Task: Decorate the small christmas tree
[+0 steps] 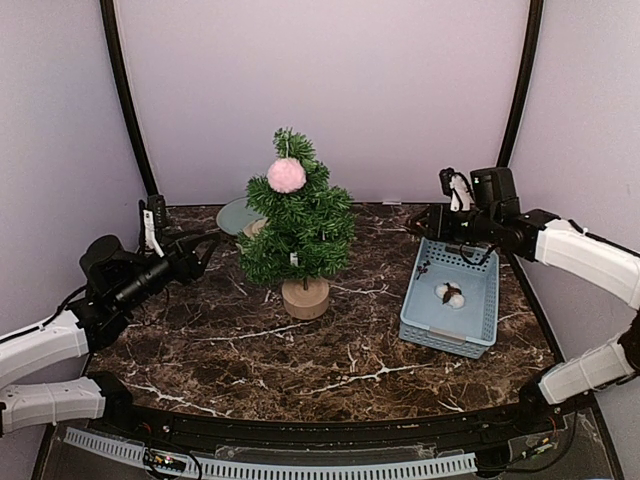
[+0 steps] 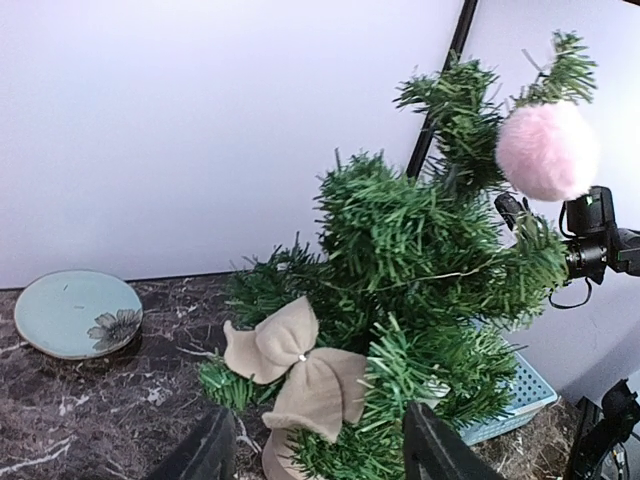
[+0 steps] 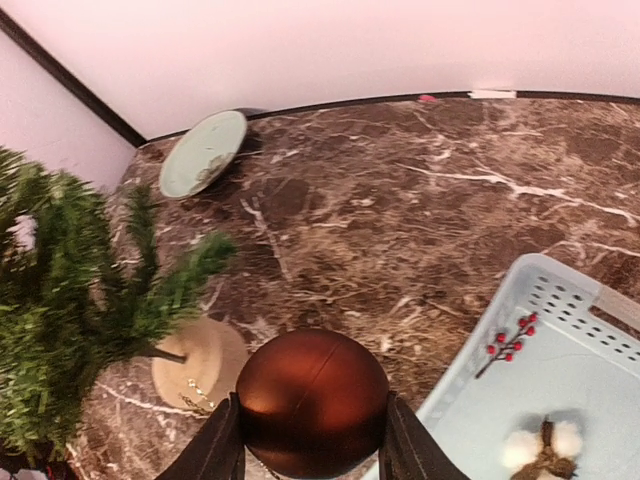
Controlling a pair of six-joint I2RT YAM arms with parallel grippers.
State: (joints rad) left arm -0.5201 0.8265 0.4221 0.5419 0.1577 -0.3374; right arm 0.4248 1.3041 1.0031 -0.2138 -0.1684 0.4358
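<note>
The small christmas tree [image 1: 300, 225] stands mid-table on its round wooden stump base [image 1: 305, 298]. A pink pompom [image 1: 287, 175] hangs near its top. In the left wrist view a beige felt bow [image 2: 297, 365] sits on a low branch of the tree [image 2: 430, 260]. My left gripper [image 2: 320, 455] is open and empty, just short of the bow, left of the tree in the top view [image 1: 205, 250]. My right gripper [image 3: 313, 440] is shut on a glossy brown-red ball ornament [image 3: 313, 395]. It hovers right of the tree [image 1: 432, 222], over the table beside the basket's far left corner.
A light blue basket [image 1: 410, 310] at the right holds a cotton-boll ornament [image 1: 450, 294] and a red berry sprig [image 3: 510, 343]. A pale green plate [image 1: 235, 215] lies behind the tree on the left. Walls enclose the marble table at the back and sides.
</note>
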